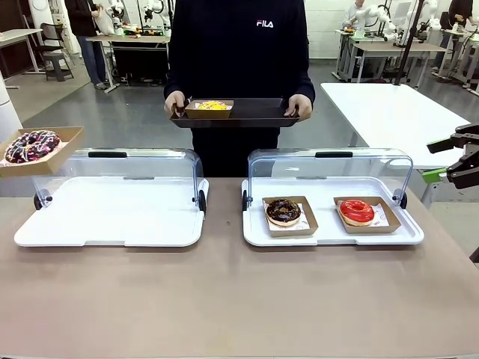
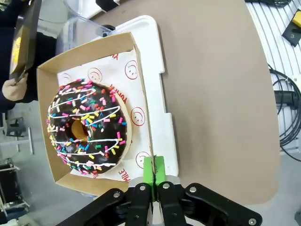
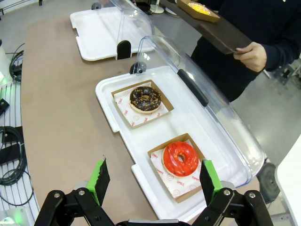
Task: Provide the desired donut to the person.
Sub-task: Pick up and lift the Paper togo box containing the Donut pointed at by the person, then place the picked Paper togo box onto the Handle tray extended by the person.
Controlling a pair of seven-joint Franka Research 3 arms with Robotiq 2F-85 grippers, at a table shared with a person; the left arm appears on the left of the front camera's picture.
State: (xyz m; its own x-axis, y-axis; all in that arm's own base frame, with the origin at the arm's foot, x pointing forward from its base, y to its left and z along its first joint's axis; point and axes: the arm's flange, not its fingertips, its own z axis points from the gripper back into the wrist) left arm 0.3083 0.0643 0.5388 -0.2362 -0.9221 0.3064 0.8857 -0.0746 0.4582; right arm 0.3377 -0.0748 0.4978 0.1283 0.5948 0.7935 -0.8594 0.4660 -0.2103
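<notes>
left gripper (image 2: 154, 175) clamped on the wall of the cardboard tray (image 2: 84, 52) carrying the sprinkle donut (image 2: 87, 128), lifted over the table's left edge. right gripper (image 3: 154, 181) spread, empty. handover not yet done: person (image 1: 236, 45) at far edge holds out black serving tray (image 1: 247, 118); yellow item (image 1: 212, 105) on it hard to make out.

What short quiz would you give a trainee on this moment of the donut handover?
1. True or false: the right claw stands open.
2. What does the left claw grip? A red donut box; B sprinkle donut box; C yellow donut box.
3. Fill in: the right tray holds ___ donuts.
Key: 1 true; 2 B; 3 two.
</notes>
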